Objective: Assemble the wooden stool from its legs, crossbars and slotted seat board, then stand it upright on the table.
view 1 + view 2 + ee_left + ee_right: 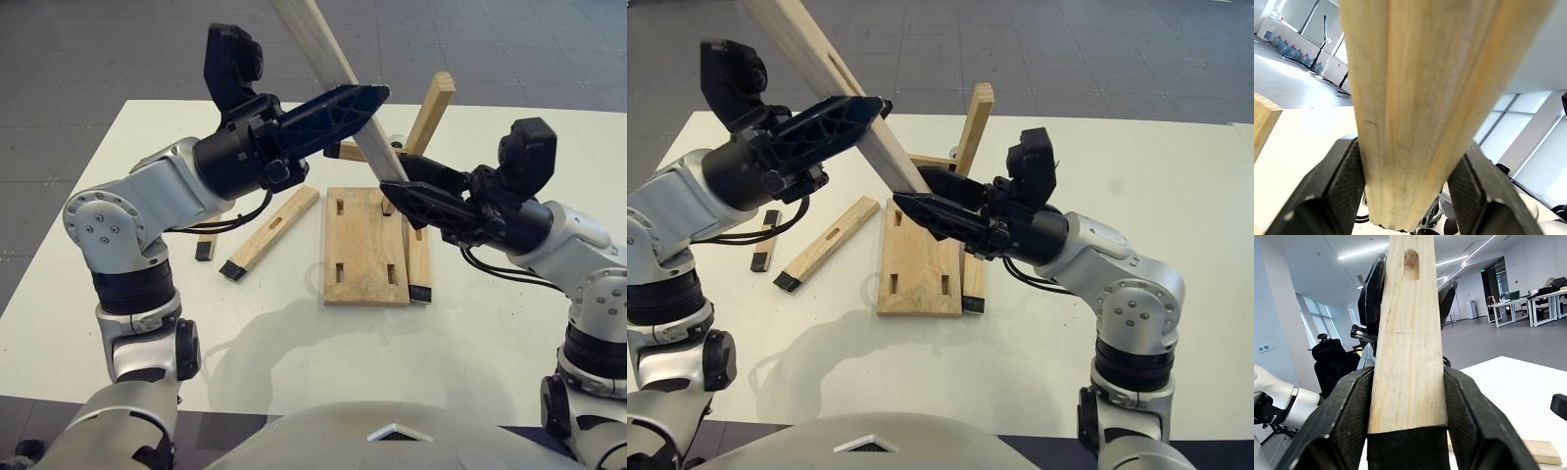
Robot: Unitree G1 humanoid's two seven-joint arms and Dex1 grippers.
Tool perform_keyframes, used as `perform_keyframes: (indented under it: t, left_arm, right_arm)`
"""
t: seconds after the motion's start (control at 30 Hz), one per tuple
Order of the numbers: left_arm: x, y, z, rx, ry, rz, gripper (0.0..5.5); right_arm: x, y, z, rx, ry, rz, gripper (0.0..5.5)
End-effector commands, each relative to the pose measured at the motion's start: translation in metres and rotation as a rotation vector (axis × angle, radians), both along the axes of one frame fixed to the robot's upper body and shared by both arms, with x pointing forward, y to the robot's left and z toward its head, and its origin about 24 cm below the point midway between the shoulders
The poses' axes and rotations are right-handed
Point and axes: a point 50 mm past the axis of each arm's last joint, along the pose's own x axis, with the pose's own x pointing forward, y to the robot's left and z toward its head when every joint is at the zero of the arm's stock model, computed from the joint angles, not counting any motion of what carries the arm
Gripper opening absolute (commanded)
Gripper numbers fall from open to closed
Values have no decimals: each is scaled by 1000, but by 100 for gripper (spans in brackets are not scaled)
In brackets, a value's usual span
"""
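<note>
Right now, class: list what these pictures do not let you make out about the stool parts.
Held leg: top end cut off by the eye views' upper edge.
Its lower tip, though, can be made out: in the right claw, held clear of the board.
Rear leg: base hidden behind that claw.
Small bar: far end under the left arm, left eye view.

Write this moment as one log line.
left gripper: shut on leg | right gripper: shut on leg | leg: tilted, over board

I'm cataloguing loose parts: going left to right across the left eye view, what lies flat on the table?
Short piece → slotted leg → seat board → right-hand leg beside the board.
</note>
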Motion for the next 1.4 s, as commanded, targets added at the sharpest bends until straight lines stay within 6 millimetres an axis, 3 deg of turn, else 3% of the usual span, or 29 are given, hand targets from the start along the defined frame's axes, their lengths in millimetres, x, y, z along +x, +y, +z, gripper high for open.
perform_keyframes:
  t: [0.03,0.13,0.33,0.47,0.53,0.6,0.77,1.03,1.23,1.4]
  left_arm:
    - [-2,1,-2,9,3,-16,224]
    - [1,2,-3,9,7,-1,224]
    - [17,9,-7,-10,31,161,211]
    - [28,26,-5,8,8,270,210]
    - [34,39,-2,39,-27,333,209]
    - [37,49,-1,97,-90,389,209]
    - [35,61,-14,192,-223,411,209]
    - [28,75,-53,279,-353,350,209]
    - [27,75,-59,280,-377,346,209]
    - [26,71,-61,275,-375,322,209]
  right_arm:
    - [0,1,1,-15,-16,21,207]
    - [-2,2,0,-43,-14,33,207]
    - [-3,-3,-11,-147,-10,2,339]
    - [0,-20,-21,-217,25,-70,342]
    - [2,-35,-34,-321,43,-125,342]
    - [9,-42,-57,-552,19,-193,342]
    - [23,-31,-81,-876,-209,-236,342]
    - [22,-13,-107,-1129,-503,-39,342]
    - [26,-7,-116,-1309,-736,180,342]
    - [21,-7,-124,-1437,-988,482,342]
